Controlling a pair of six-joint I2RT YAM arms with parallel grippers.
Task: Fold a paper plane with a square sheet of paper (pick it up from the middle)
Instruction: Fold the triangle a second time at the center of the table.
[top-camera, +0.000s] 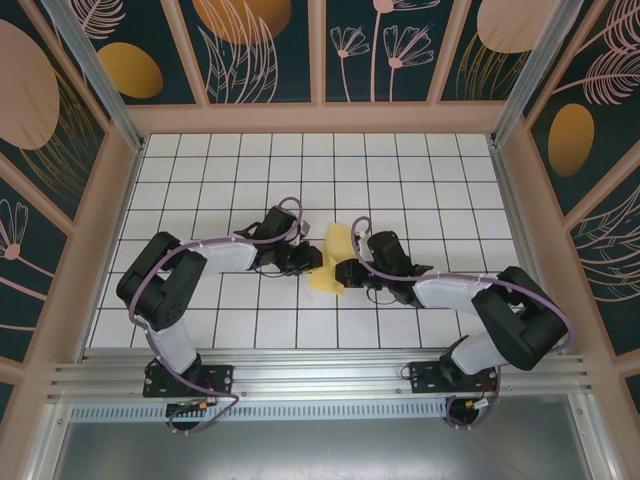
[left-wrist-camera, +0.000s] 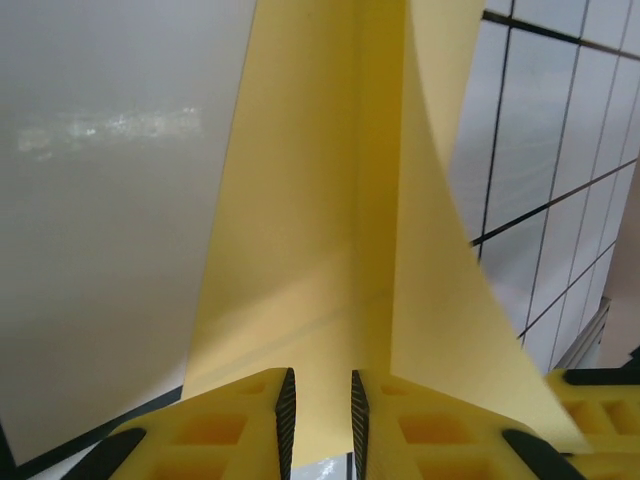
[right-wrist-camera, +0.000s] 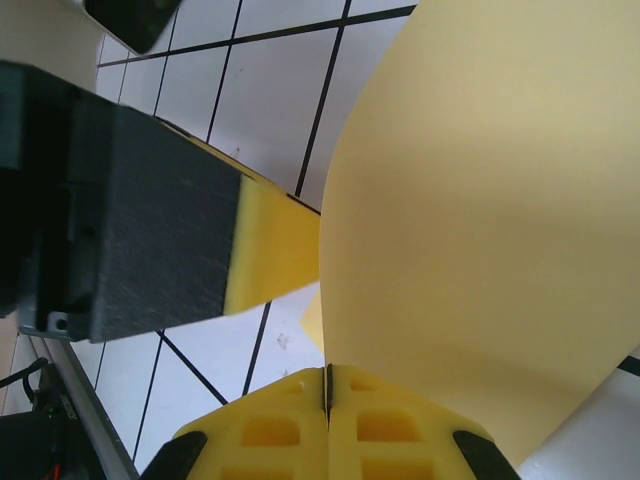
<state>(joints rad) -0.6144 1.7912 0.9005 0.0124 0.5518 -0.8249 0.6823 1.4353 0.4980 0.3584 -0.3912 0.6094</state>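
Paper (top-camera: 335, 262) curling between both arms, midway between table's (top-camera: 400, 170) left and right edges. Right gripper (right-wrist-camera: 327, 385) pinched tight on paper edge. Left gripper (left-wrist-camera: 322, 405) narrowed round fold, slit showing; grip unclear.

A creased sheet of yellow paper (left-wrist-camera: 320, 230) rose up the middle, its lower end between the left gripper's (left-wrist-camera: 320, 410) black pads, which stood slightly apart. Right of the paper lay a white tiled table (left-wrist-camera: 560, 150) with black grid lines.
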